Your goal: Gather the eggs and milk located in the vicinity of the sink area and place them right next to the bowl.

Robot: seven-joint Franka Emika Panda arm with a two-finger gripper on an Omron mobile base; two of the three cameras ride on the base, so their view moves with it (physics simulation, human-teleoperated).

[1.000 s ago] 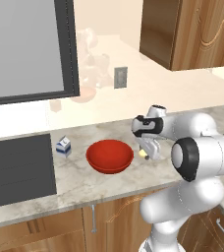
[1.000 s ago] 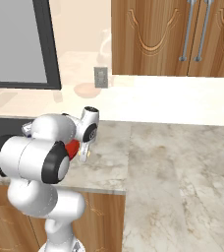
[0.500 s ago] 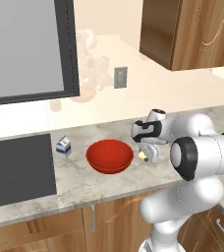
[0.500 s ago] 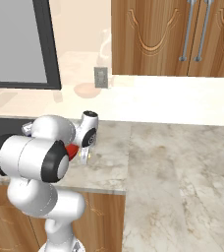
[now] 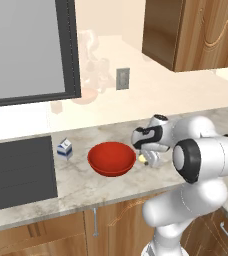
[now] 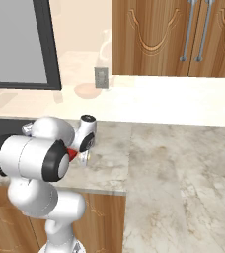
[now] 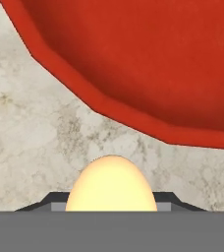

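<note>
Jaws nearly closed on the egg (image 7: 111,184), held low over the marble surface (image 7: 30,142) just beside the red bowl (image 5: 111,158) at its 3 o'clock; risk: released from any height, the egg may roll off or under the rim.

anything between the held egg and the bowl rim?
No. In the hand view just bare marble counter separates the egg from the red bowl.

Egg (image 5: 143,158) right of bowl (image 5: 111,158); milk (image 5: 64,149) left.
</note>
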